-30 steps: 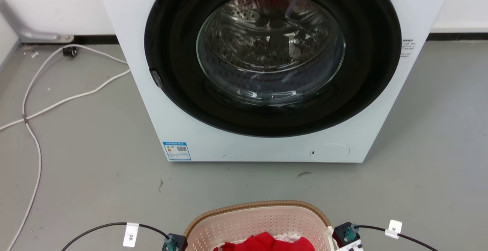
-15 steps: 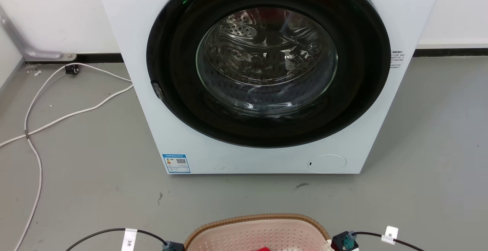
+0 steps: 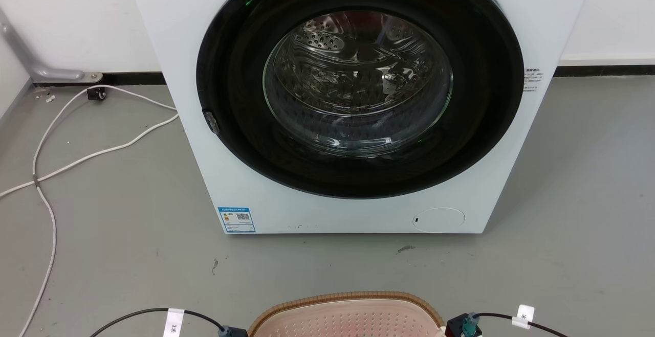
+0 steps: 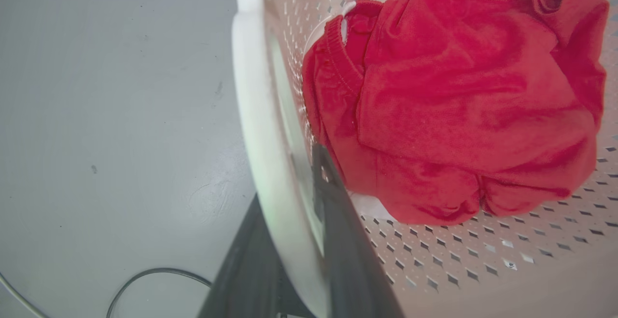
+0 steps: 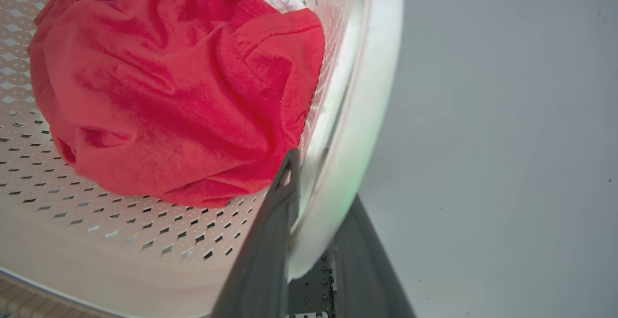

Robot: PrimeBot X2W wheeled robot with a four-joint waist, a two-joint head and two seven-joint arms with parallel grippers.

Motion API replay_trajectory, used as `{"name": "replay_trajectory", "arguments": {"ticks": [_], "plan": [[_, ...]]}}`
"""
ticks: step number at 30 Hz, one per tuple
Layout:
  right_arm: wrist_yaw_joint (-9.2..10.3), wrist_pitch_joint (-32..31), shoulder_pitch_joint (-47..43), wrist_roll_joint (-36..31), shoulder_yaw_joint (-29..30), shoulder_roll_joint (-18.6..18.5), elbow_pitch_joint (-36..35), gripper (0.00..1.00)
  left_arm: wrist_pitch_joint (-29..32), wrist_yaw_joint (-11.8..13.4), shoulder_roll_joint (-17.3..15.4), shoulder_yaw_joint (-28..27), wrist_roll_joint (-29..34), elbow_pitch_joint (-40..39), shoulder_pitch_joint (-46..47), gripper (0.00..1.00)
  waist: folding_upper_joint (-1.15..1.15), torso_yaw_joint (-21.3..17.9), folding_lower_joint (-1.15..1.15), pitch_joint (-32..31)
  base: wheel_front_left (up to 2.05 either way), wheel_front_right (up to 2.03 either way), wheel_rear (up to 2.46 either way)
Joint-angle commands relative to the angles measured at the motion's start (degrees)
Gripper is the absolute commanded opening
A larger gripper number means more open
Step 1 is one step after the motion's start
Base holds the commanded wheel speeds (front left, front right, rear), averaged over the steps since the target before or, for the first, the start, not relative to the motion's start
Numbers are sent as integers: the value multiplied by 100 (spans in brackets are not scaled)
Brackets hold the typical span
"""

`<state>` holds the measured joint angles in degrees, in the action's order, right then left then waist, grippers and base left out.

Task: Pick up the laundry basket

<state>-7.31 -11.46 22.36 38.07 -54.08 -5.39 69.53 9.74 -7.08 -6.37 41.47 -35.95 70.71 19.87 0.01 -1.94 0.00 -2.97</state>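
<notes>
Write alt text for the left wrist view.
The left gripper clamps the white side handle of the laundry basket, one dark finger inside the basket and one outside. A crumpled red garment lies against the perforated pink-beige interior at upper right. Grey floor and a thin dark cable lie to the left.

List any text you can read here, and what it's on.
"3米", sideways, on the left cable's tag.
On the right cable's tag: one character, unclear.
Blue sticker on the washing machine: too small to read.
Print on its right side: likewise.
</notes>
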Motion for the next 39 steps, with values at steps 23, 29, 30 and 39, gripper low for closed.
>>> {"name": "replay_trajectory", "arguments": {"ticks": [23, 29, 30, 39], "plan": [[-32, 141, 143, 573, -570, 63, 49, 0, -205, -56, 3, 474, -427, 66, 178, 0, -1, 0, 0, 40, 0, 0, 0], [-32, 160, 178, 690, -679, 65, 77, 0, -218, -56, -1, 573, -522, 79, 184, 0, -1, -3, 0, 48, 0, 0, 0], [-32, 163, 183, 705, -694, 66, 81, 0, -222, -57, 0, 588, -545, 81, 188, 0, -1, -3, 0, 50, 0, 0, 0], [-32, 187, 217, 830, -829, 50, 120, 0, -242, -57, 2, 710, -669, 89, 199, 0, -1, 2, 0, 54, 0, 0, 0]]}}
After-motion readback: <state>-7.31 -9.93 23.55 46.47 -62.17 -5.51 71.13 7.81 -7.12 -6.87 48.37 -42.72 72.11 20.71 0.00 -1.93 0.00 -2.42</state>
